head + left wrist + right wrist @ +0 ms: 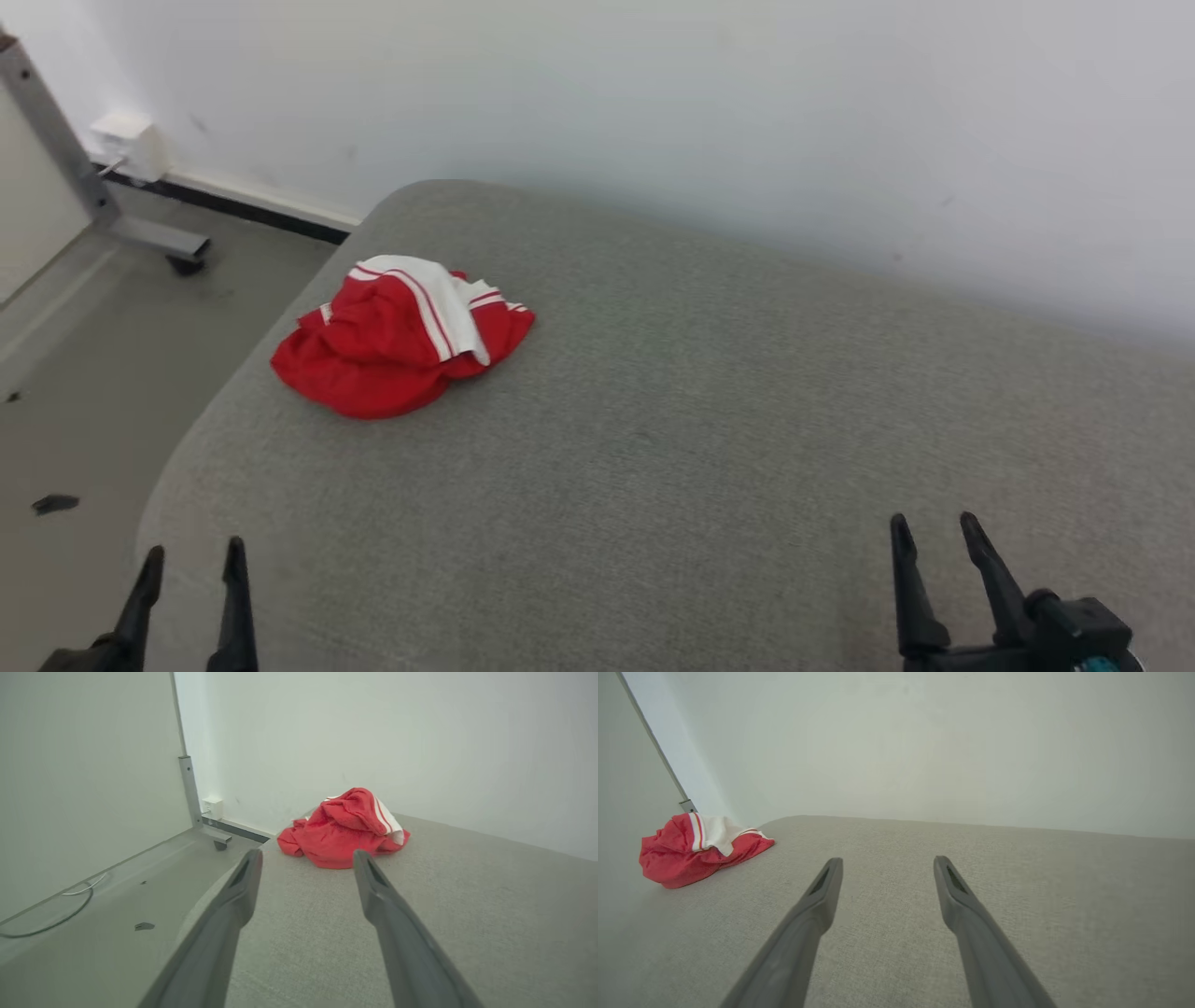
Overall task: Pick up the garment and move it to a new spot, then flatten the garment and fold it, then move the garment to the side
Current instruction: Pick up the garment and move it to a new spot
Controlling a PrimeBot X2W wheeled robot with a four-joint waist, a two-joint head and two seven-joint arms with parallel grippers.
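Head view: the garment point(392, 350) lies crumpled far left on the grey padded surface point(700, 420), well apart from my left jaws and right jaws, both spread. Left wrist view: the garment point(341, 830) looks soft and light; I'd pinch its top fold. Right wrist view: the garment point(686, 856) sits far left.

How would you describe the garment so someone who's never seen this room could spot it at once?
Find the broad grey cushioned surface that runs back to the white wall. Towards its far left corner, near the rounded edge, sits the garment in a crumpled heap. It is bright red with a white striped band, vivid against the grey fabric.
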